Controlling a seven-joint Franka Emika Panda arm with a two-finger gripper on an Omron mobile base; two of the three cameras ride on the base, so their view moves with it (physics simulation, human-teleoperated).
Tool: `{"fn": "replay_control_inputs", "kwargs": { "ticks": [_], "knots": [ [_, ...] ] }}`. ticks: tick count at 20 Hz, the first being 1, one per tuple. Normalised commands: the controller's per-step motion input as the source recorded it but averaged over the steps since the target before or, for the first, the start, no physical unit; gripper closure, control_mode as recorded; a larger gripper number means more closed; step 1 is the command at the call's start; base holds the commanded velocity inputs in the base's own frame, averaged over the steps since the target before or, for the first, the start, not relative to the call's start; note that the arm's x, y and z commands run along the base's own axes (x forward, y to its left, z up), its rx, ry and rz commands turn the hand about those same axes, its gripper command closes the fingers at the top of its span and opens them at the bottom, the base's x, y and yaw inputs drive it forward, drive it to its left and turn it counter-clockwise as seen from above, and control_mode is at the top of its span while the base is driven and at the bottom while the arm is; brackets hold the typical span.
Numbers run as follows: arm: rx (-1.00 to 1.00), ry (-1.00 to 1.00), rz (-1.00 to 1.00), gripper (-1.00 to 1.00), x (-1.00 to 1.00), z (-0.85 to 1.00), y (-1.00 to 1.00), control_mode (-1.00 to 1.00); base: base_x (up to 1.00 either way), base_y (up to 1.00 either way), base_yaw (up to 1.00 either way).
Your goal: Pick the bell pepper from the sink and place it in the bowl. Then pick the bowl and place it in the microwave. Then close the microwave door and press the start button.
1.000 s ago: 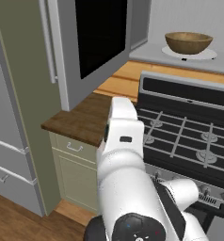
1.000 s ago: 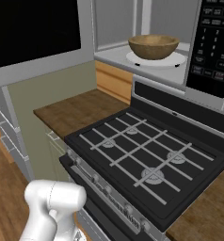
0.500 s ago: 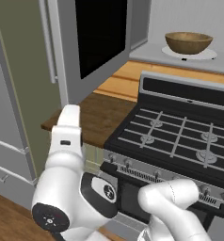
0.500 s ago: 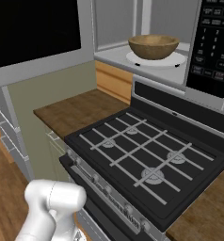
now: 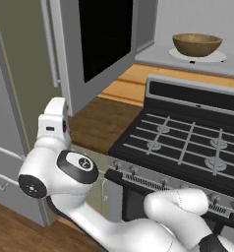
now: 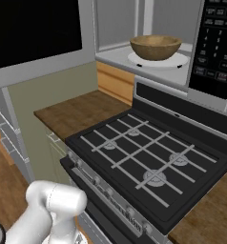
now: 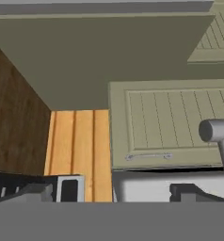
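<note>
The tan wooden bowl (image 5: 197, 44) (image 6: 155, 46) sits on the white turntable (image 6: 178, 59) inside the microwave (image 5: 200, 61), whose black keypad panel (image 6: 217, 43) is at the right. The microwave door (image 5: 102, 40) (image 6: 35, 33) stands swung open to the left, and its long grey handle (image 5: 49, 45) is on the far edge. The bell pepper is hidden from view and the sink is out of view. My arm (image 5: 57, 165) is bent low at the left, in front of the counter. My gripper (image 7: 128, 190) is open, its dark tips wide apart with nothing between them.
A black gas stove (image 5: 188, 142) (image 6: 149, 157) lies below the microwave, with a wooden counter (image 5: 97, 123) to its left. The fridge's grey front (image 5: 6, 147) stands at the far left. In the hand view are olive panelled cabinet doors (image 7: 165, 122) and a grey rod (image 7: 220, 134).
The arm has swung from upright in the middle down and over to the left. The bowl and the door have not moved.
</note>
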Motion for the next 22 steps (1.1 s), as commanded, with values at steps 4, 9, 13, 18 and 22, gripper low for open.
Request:
{"fn": "replay_control_inputs", "kwargs": {
  "ticks": [4,9,13,18,22],
  "knots": [
    [0.00,0.00,-0.05,-1.00,0.80,-0.15,0.42,-1.00,0.00,0.00,0.00],
    [0.00,0.00,-0.08,-1.00,0.31,0.00,0.05,-1.00,0.00,0.00,0.00],
    [0.00,-0.02,-0.01,-1.00,-0.08,-0.07,0.19,-1.00,0.00,0.00,0.00],
    [0.00,-0.01,-0.01,-1.00,0.30,-0.13,0.31,-1.00,0.00,0.00,0.00],
    [0.00,0.00,-0.07,-1.00,0.89,-0.02,-0.04,-1.00,0.00,0.00,0.00]
  ]
}}
